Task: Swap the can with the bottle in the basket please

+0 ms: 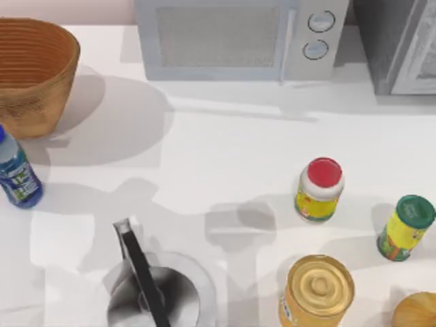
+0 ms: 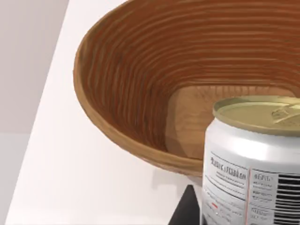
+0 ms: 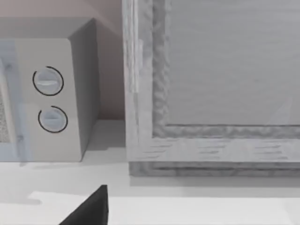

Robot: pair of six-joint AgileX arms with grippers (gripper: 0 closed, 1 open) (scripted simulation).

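The can [image 2: 253, 159] stands large at the lower right of the left wrist view. It has a white side and a dull gold top with a pull tab. Its label carries rows of small dark print, thin red lines and a barcode at the right edge; none of the words can be read. A dark finger [image 2: 185, 211] of the left gripper [image 2: 243, 211] lies against the can's side, so the gripper holds the can in a narrow grip. Behind it the basket [image 2: 122, 84] opens wide, its ribbed inside and flat floor bare.

From above, the basket [image 1: 30, 75] sits in the upper left corner and the bottle [image 1: 17, 174] stands on the table [image 1: 225, 157] at the left edge, below the basket and apart from it. Its blue, green and white label is too small to read. The sink's dark tap reaches in from the lower edge.

Also on the table are a microwave [image 1: 231, 37], a red-capped jar [image 1: 319, 189], a green-capped yellow bottle [image 1: 406, 228] and a big yellow tin [image 1: 317, 291], all with labels that cannot be read.

The right wrist view faces the microwave's two dials [image 3: 49, 101] and a grey cabinet [image 3: 211, 84]. A dark part of the right gripper [image 3: 89, 211] shows at the lower edge, and its state cannot be told.
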